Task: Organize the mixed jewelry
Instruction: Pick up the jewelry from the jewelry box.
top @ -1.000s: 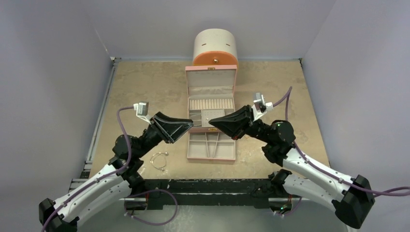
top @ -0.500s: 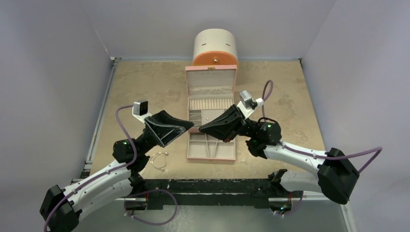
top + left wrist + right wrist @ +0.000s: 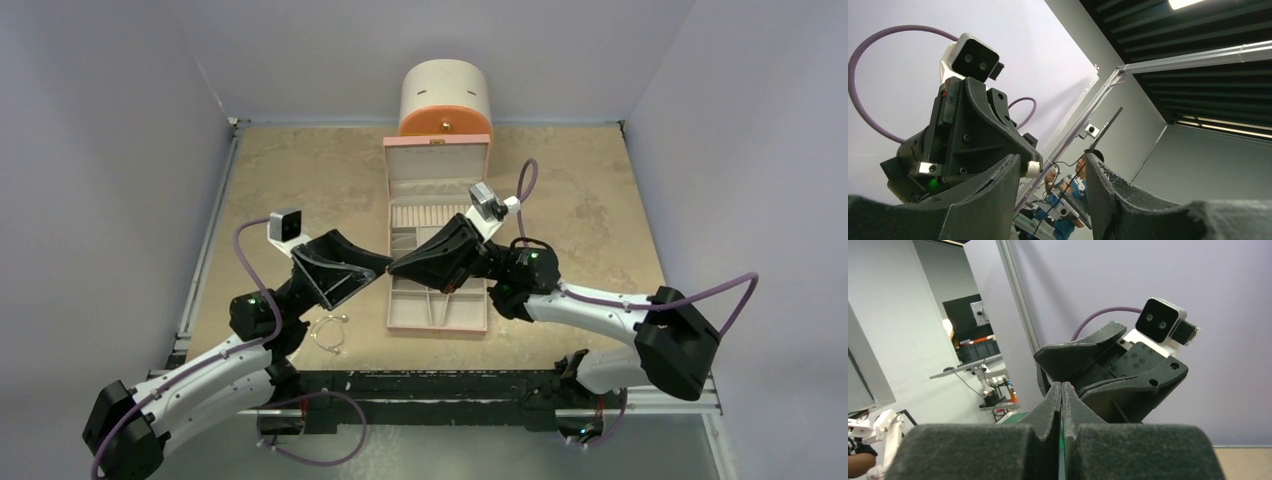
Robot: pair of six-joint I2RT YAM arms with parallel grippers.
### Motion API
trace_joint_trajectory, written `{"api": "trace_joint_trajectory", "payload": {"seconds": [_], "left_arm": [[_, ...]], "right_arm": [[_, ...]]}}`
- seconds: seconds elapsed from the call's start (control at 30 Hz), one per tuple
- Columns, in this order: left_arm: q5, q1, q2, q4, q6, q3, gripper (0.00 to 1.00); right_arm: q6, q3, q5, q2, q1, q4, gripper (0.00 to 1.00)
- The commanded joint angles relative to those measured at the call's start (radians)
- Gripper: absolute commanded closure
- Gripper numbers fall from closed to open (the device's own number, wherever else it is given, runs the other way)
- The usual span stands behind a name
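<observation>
1. Nose to nose! The left gripper (image 3: 383, 263) and the right gripper (image 3: 394, 270) meet tip to tip, in the air over the left edge of the pink jewelry box (image 3: 437, 160).
2. The left fingers (image 3: 990, 202) stand spread, and the left wrist view shows a small whitish piece at the right gripper's tip, in the gap between them.
3. The right fingers (image 3: 1048, 407) are pressed flat together. Whether that small piece sits caught in that seam, I cannot tell.
4. The wire bangle (image 3: 328, 332) lies flat on the tabletop (image 3: 300, 180), left of the box's front tray (image 3: 437, 327). It is near the left arm and apart from both grippers.
5. This reads to me as a pass, or a crossing, between the two arms. If it is a pass, the left fingers should shut only once the piece is truly between the pads, and the right should let go after that. Approach slowly, because the tips are close enough to knock.
6. If the bangle is next, the left gripper must drop back and down. A thin wire lying flat will be hard to pinch, so one finger inside the loop and one outside looks safest.
7. The right arm reaches across the box and hides part of its compartments. The open lid stands upright behind, with the round cream-and-orange cabinet (image 3: 445, 100) just beyond it.
</observation>
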Motion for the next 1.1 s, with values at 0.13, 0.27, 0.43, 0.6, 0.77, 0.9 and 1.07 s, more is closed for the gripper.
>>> {"api": "trace_joint_trajectory", "payload": {"seconds": [0.13, 0.27, 0.43, 0.6, 0.77, 0.9, 1.07], "left_arm": [[0.037, -0.006, 0.017, 0.112, -0.037, 0.02, 0.53], [0.039, -0.007, 0.016, 0.111, -0.036, 0.022, 0.56], [0.04, -0.007, 0.019, 0.114, -0.035, 0.022, 0.64], [0.043, -0.007, 0.029, 0.113, -0.028, 0.022, 0.68], [0.039, -0.008, 0.017, 0.076, -0.005, 0.017, 0.74], [0.033, -0.007, 0.001, 0.052, 0.011, 0.018, 0.77], [0.038, -0.007, 0.0, 0.045, 0.014, 0.023, 0.81]], "right_arm": [[0.02, 0.056, 0.03, 0.015, 0.014, 0.191, 1.0], [0.021, 0.052, 0.034, 0.016, 0.016, 0.193, 1.0], [0.019, 0.04, 0.052, 0.014, 0.018, 0.2, 1.0], [0.007, 0.034, 0.063, 0.01, 0.019, 0.19, 1.0], [-0.013, 0.027, 0.07, -0.002, 0.022, 0.169, 1.0], [-0.034, 0.023, 0.071, -0.014, 0.022, 0.136, 1.0], [-0.06, 0.016, 0.078, -0.033, 0.024, 0.092, 1.0]]}}
